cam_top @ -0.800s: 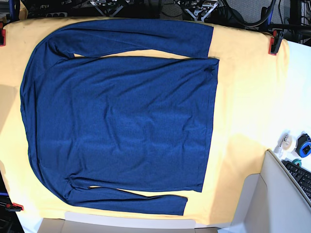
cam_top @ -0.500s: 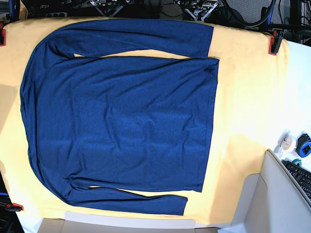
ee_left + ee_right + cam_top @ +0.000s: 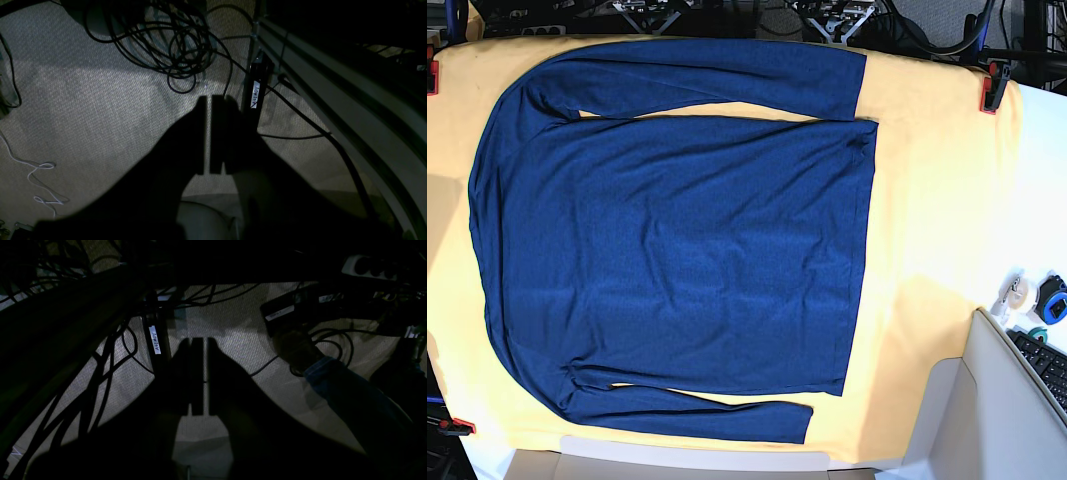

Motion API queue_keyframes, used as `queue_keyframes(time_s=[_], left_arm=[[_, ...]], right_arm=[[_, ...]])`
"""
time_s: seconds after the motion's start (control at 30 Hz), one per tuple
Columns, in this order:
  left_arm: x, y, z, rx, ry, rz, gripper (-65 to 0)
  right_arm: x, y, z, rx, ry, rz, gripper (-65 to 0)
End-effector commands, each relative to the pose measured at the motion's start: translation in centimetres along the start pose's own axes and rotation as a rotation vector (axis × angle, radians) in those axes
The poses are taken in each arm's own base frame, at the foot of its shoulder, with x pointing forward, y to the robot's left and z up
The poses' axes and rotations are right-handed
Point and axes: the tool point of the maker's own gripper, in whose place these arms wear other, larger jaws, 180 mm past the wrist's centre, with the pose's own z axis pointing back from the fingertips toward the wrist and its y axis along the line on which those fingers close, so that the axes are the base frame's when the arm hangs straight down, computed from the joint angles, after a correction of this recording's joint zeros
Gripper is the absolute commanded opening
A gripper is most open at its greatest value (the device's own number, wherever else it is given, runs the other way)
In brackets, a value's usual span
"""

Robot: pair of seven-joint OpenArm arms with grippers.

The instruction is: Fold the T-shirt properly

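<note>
Left end effector (image 3: 207,133): fingers pressed together, nothing between them, pointing down at carpet (image 3: 83,110) and a cable tangle (image 3: 166,43), beside a frame rail, i.e. off the counter. Right end effector (image 3: 199,376): same story, fingers together, empty, over carpet beside a dark post w/ a white label (image 3: 153,340); someone's shoe and jeans leg (image 3: 333,383) sit to its side. Both grippers' ends show at the top edge of the base view.

Shirt (image 3: 677,250) lies flat, unfolded, on the yellow cloth (image 3: 937,250) covering the counter. Long axis runs left-right in base view: shoulders/collar end at left, hem at right. One sleeve (image 3: 707,85) lies along the far edge, the other (image 3: 687,415) along the near edge, both roughly parallel to the body.

Key relation: shirt is up on the counter, both end effectors hang low past its far edge, so both must rise and come in over it. Judging by the rig, the right arm's side is the shoulder end, the left arm's side the hem end. Far sleeve likely nearest both. Folding not begun.
</note>
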Motion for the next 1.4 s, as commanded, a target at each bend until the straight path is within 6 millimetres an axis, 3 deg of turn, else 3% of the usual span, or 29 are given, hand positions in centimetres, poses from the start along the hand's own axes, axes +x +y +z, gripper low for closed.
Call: queue_keyframes(time_s=[0.0,0.77,0.9,1.0,1.07,1.37], left_arm=[[0.2,-0.1,0.0,0.002,-0.013,0.001,-65.0],[0.3,-0.1,0.0,0.002,-0.016,0.001,-65.0],[0.2,0.0,0.0,0.002,-0.015,0.007,-65.0],[-1.7,0.3,0.2,0.008,0.004,0.016,-65.0],[-1.3,0.6,0.4,0.015,-0.031,0.016,-65.0],[-4.3,1.8,3.3,0.039,-0.100,0.010,-65.0]], right_arm=[[0.2,0.1,0.0,-0.001,-0.012,-0.004,-65.0],[0.5,0.1,0.0,-0.001,-0.037,-0.004,-65.0],[-0.2,-0.1,0.2,-0.006,-0.053,-0.011,-65.0],[-1.3,-0.4,0.5,-0.012,-0.061,-0.010,-65.0],[-1.8,-0.5,0.9,-0.013,-0.078,-0.004,-65.0],[-4.7,-1.3,2.9,-0.022,-0.124,0.009,-65.0]])
